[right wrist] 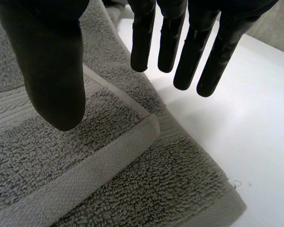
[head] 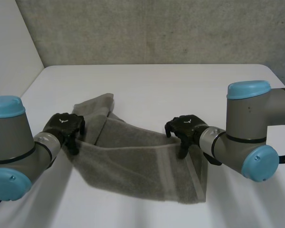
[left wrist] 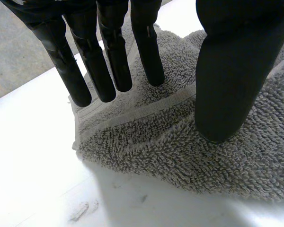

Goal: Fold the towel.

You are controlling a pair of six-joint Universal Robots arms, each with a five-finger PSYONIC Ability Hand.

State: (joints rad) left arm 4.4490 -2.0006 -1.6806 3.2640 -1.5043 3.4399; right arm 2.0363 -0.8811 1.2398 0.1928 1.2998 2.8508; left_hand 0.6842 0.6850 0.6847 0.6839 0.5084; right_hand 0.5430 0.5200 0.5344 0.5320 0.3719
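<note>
A grey towel (head: 133,166) lies on the white table (head: 180,80), partly folded, with one layer over another and a bunched part toward the back left. My left hand (head: 62,126) is at the towel's left corner. Its fingers (left wrist: 109,52) are straight above the hemmed edge of the towel (left wrist: 180,156), and the thumb (left wrist: 232,71) stands apart over the pile; it is open. My right hand (head: 184,126) is at the right edge, open. Its thumb (right wrist: 42,61) is over the upper layer's corner of the towel (right wrist: 85,179), and its fingers (right wrist: 199,52) are beyond the edge, above the table.
A grey concrete wall (head: 156,28) stands behind the table, and a white wall (head: 9,42) runs along the left. Bare table surface lies behind the towel and to the right of it (head: 247,209).
</note>
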